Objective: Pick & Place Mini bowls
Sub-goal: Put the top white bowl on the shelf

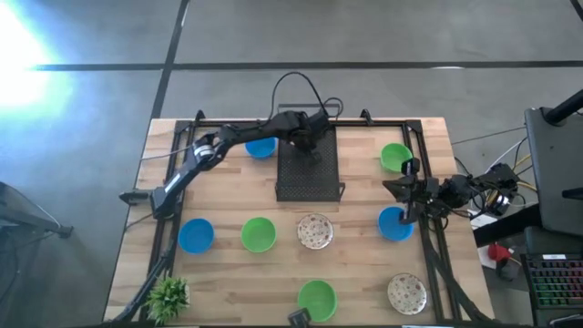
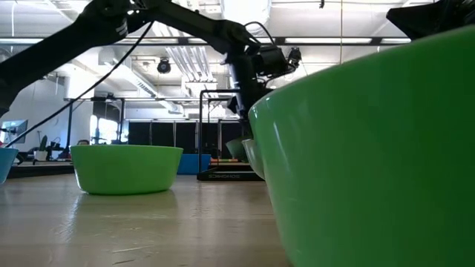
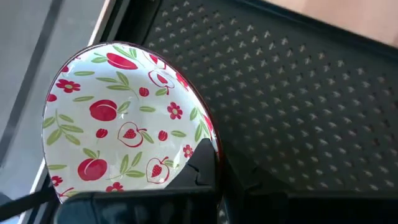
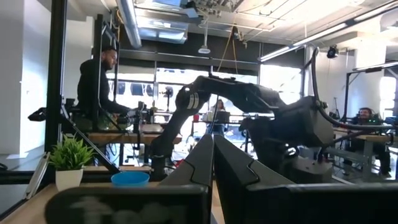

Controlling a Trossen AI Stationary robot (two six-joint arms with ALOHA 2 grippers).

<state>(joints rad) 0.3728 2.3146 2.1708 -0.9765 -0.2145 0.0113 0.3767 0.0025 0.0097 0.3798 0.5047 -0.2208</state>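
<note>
A floral bowl (image 3: 127, 118) was held at its rim by the left tool (image 1: 308, 138), over the far part of the black perforated tray (image 1: 307, 173). The bowl was judged light, stiff and glossy, so slippery; the thin rim was the place for a pinch. The right tool (image 1: 407, 193), its fingers closed together and empty, was parked right of the tray, near a blue bowl (image 1: 394, 224).

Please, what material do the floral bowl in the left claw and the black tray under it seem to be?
The floral bowl looks like glossy melamine or glazed ceramic: bright reflections on its printed surface. The black tray seems matte perforated metal, judging by its regular punched holes. The left claw holds the bowl's rim.
</note>
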